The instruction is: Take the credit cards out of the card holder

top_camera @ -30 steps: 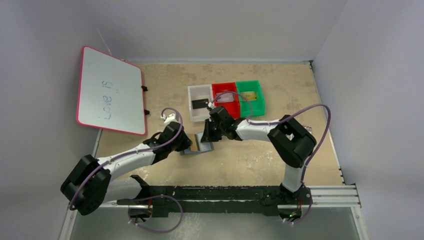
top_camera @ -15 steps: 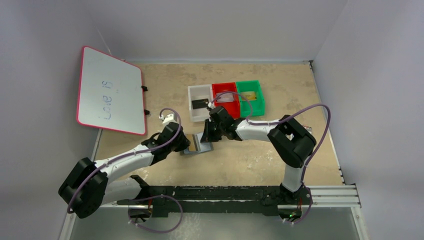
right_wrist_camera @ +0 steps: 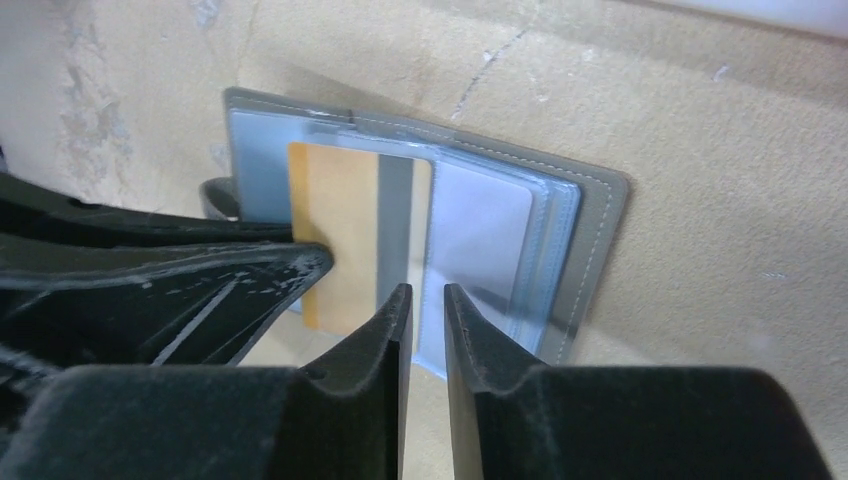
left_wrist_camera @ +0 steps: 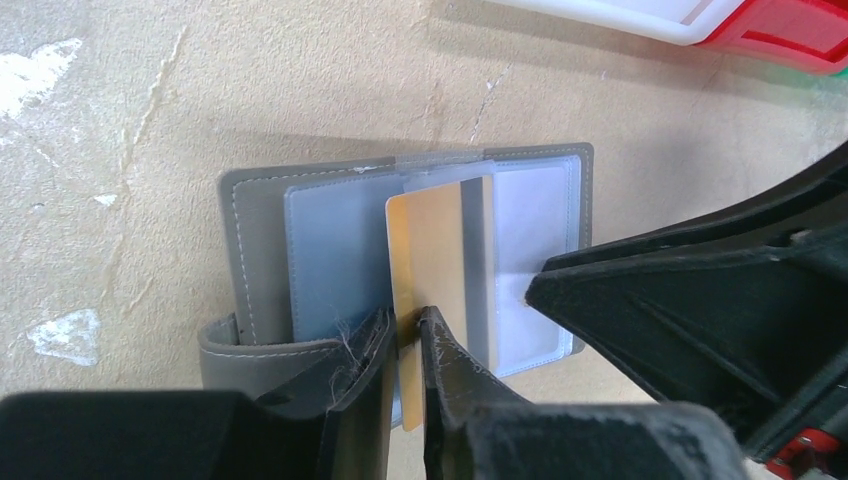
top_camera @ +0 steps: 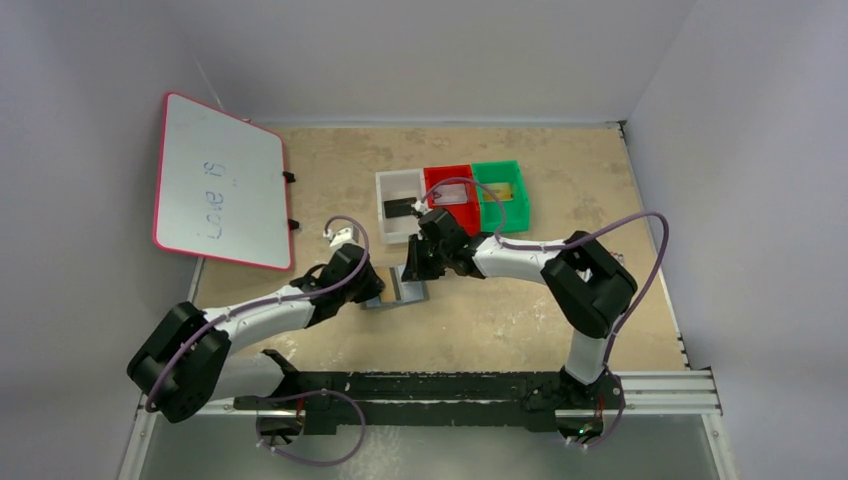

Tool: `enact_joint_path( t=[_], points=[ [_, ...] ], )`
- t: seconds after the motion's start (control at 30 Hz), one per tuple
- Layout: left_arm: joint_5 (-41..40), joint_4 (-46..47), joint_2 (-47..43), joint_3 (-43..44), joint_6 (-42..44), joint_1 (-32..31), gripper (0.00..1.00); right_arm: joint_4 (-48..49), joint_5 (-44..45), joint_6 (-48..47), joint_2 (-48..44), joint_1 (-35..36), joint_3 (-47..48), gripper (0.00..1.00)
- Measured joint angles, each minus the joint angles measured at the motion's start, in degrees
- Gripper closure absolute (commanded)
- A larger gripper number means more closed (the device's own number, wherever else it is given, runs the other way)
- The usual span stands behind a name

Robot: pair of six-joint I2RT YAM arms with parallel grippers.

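Grey-walled booth, worn tan table (top_camera: 600, 190); whiteboard (top_camera: 220, 185) with a pink rim propped at the far left; row of three trays at the back: white tray (top_camera: 383, 205), red tray (top_camera: 428, 185), green tray (top_camera: 500, 165); a black card (top_camera: 398, 207) lies in the white one; contents of the other two are too small to tell.

Card holder (left_wrist_camera: 250, 240) lies open and flat on the table just in front of the trays, between the two arms; grey stitched cover underneath, clear plastic sleeves (left_wrist_camera: 530, 230) facing up.

Gold card (left_wrist_camera: 425, 240) with a grey stripe sits at the middle of the holder; its far end is tucked among the sleeves, its near end sticks out past the holder's near edge.

Left gripper (left_wrist_camera: 405, 318) is low over the card's gold side edge; jaws a narrow slit apart; the card's face shows through the slit and runs on under one finger, so it lies beneath the tips and is not pinched between them.

Right gripper (right_wrist_camera: 425, 292) comes in from the other side, tips down at the sleeves just beside the card's striped edge; jaws likewise a narrow slit apart, nothing seen clamped; in the left wrist view its tip touches the right-hand sleeve.
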Motion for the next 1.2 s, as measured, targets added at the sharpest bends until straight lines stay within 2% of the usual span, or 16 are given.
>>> enact_joint_path(
  t=[0.17,0.3,0.63,0.9,1.2],
  points=[
    [1.2,0.1,1.4,-0.3,1.0,0.0,0.75,1.5,-2.8,-0.9,-1.0,0.0,0.0,0.70],
    [1.9,0.4,1.6,-0.3,1.4,0.0,0.70,2.3,-3.8,-0.9,-1.0,0.0,0.0,0.70],
    [2.9,-1.2,-1.1,-0.5,1.5,0.0,0.73,2.6,-4.3,-0.6,-0.9,0.0,0.0,0.76],
    [6.2,3.5,0.9,-1.3,0.8,0.0,0.71,0.7,-2.6,0.3,-0.7,0.0,-0.8,0.79],
    [9.0,9.8,5.5,-1.9,-1.3,0.5,0.81,-0.3,-1.7,1.0,-0.7,0.0,-1.2,0.81]
  ],
)
